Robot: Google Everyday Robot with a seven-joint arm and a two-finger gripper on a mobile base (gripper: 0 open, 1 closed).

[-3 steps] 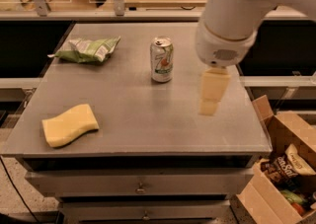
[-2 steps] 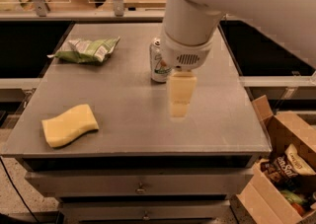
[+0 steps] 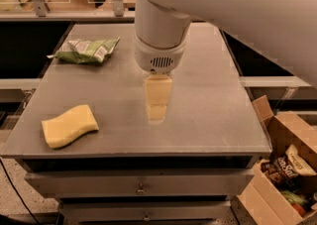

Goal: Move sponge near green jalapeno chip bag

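The gripper [image 3: 157,111] hangs down from the big white arm [image 3: 161,30] over the middle of the grey table [image 3: 218,95], with its yellowish tip low above the surface. From this angle it appears as one single block, so I cannot tell if it is open or closed; nothing can be seen in it. The sponge [image 3: 69,126] lies flat at the front left corner of the table, near the front edge and well apart from the gripper. The green jalapeno chip bag [image 3: 88,50] lies at the back left part of the table, a little crumpled. The sponge and the bag are well apart, with bare table between them. At the right of the table, lower down, stands an open cardboard box [image 3: 277,130] with some snack packs [image 3: 290,163] inside.
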